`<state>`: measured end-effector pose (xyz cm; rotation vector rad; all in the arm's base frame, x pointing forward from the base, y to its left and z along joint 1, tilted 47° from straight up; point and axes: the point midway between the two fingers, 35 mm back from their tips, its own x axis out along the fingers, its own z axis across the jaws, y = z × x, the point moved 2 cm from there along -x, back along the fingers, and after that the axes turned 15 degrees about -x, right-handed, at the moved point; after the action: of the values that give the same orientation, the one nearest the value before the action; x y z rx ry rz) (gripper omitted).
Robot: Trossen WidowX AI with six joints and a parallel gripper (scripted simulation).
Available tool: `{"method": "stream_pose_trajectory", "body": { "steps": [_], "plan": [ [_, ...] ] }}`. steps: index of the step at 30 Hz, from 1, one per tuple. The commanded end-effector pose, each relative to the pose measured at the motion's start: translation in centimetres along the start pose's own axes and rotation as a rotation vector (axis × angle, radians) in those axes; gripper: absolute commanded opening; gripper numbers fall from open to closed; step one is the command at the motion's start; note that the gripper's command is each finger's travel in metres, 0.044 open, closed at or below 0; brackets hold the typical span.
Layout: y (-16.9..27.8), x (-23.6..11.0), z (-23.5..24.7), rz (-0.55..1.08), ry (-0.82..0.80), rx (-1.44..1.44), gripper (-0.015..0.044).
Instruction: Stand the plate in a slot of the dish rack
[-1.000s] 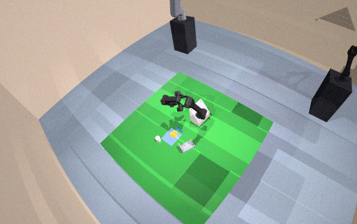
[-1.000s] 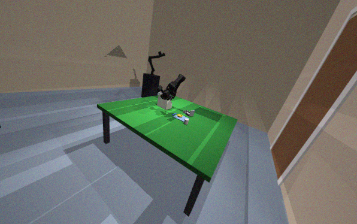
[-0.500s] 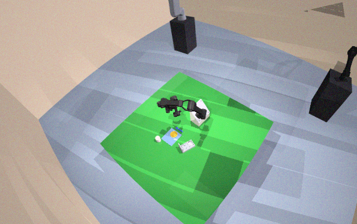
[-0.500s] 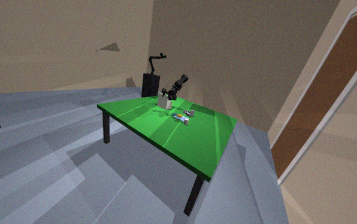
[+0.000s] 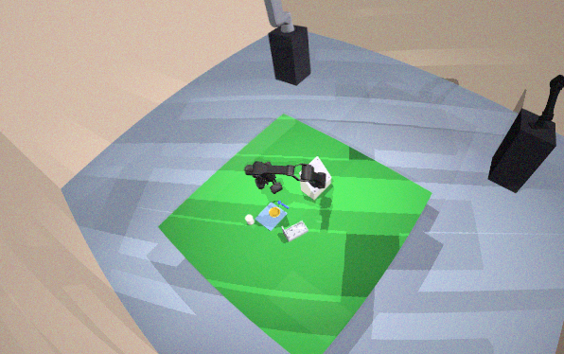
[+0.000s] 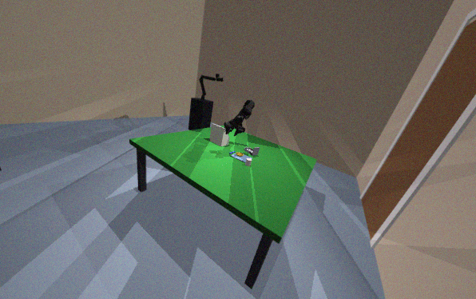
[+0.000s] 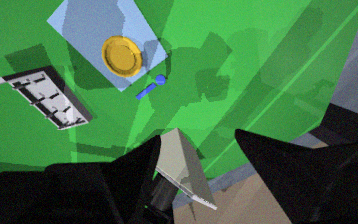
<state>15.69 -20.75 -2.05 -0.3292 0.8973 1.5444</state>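
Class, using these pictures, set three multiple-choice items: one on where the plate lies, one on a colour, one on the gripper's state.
1. Where is the plate?
A. on the blue mat
B. in the dish rack
C. between the fingers

2. What colour is the plate?
A. white
B. yellow
C. red

3. How is the gripper?
A. shut on the plate
B. shut on the spoon
C. open, holding nothing

Answers: 1 A, it lies flat on the mat; 2 B, yellow disc; 3 C, fingers apart, nothing between.
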Motion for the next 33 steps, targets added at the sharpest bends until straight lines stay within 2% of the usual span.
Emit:
{"method": "stream_pose_trajectory", "body": {
  "steps": [1,13,23,25,31,33],
  "plan": [
    [-2.1,-1.5,1.7,-0.111,0.003,-0.121,0.0400],
    [-6.6,-4.6,6.7,-0.357,-0.003,-0.437,0.0400],
    [-7.0,-4.6,7.0,-0.371,-0.003,-0.456,0.0400],
    [-7.7,-2.8,6.9,-0.369,0.000,-0.457,0.0400],
    [-9.6,5.5,7.0,-0.371,-0.004,-0.458,0.0400],
    [-9.8,6.2,7.2,-0.372,-0.006,-0.457,0.0400]
  ]
}}
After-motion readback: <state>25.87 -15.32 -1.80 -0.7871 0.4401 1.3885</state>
